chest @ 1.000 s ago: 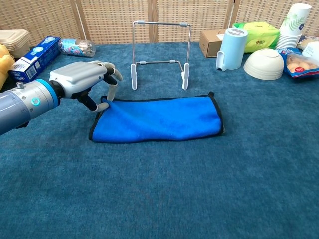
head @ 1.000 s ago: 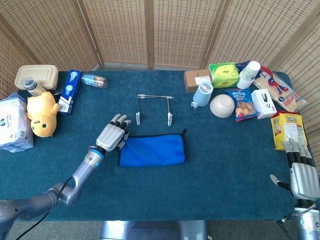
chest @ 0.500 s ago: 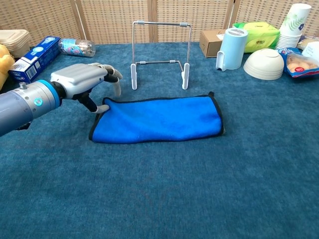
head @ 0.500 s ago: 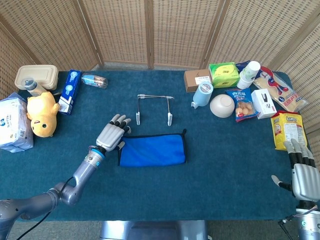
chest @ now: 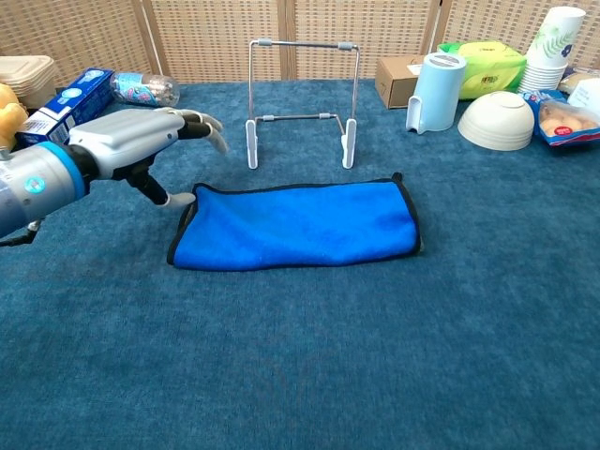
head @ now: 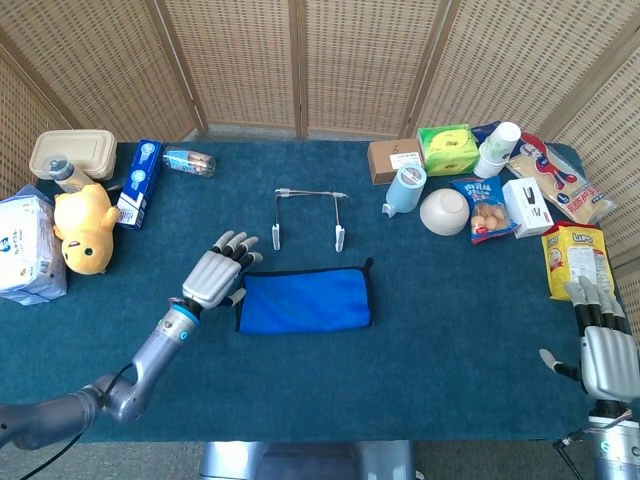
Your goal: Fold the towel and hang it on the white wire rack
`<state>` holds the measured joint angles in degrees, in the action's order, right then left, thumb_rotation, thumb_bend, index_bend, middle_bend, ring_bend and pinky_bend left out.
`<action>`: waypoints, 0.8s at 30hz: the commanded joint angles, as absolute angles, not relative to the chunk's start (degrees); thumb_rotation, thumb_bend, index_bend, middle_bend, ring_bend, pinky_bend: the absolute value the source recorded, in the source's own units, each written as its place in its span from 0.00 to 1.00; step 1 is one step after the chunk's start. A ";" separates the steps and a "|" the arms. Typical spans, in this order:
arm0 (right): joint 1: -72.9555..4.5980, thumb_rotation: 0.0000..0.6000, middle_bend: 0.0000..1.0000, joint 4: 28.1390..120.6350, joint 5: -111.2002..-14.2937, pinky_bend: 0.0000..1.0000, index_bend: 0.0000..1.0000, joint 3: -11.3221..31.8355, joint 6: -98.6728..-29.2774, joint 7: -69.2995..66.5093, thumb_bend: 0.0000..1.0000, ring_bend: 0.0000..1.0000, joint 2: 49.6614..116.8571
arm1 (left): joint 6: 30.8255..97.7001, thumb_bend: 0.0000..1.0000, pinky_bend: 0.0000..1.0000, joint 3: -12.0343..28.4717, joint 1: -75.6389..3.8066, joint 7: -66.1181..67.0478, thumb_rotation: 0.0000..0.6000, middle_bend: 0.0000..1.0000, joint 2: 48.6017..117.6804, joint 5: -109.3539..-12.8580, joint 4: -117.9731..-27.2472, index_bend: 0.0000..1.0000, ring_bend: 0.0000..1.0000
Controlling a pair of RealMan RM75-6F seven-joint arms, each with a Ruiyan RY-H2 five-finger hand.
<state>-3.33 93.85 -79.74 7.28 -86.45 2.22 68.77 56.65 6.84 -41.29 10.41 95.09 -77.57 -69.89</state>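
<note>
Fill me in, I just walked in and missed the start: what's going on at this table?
A two-armed robot is working on a blue towel, which lies folded flat on the table in front of the white wire rack. The left hand hovers open beside the towel's left edge, holding nothing. The right hand sits idle at the table's near right corner. The towel is not yet on the rack.

Even, bright diffuse light in both views, no hard shadows; only a thin soft shadow under the towel [chest: 295,225] edge and the left hand [chest: 141,141]. No glare, colours well saturated, head view sharp across the table [head: 420,330]. Chest view is slightly soft on the near carpet and shows mild wide-angle stretch at the edges.
</note>
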 commanded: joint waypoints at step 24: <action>-2.81 1.00 0.02 94.10 -79.89 0.00 0.00 7.13 -86.78 1.88 0.11 0.00 68.78 | 63.02 0.38 0.00 2.79 -37.99 7.81 1.00 0.09 97.01 -85.09 -69.20 0.25 0.00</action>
<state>-2.82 94.10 -79.90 7.12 -86.78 1.88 68.78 63.14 2.81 -37.93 7.80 96.91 -85.03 -69.25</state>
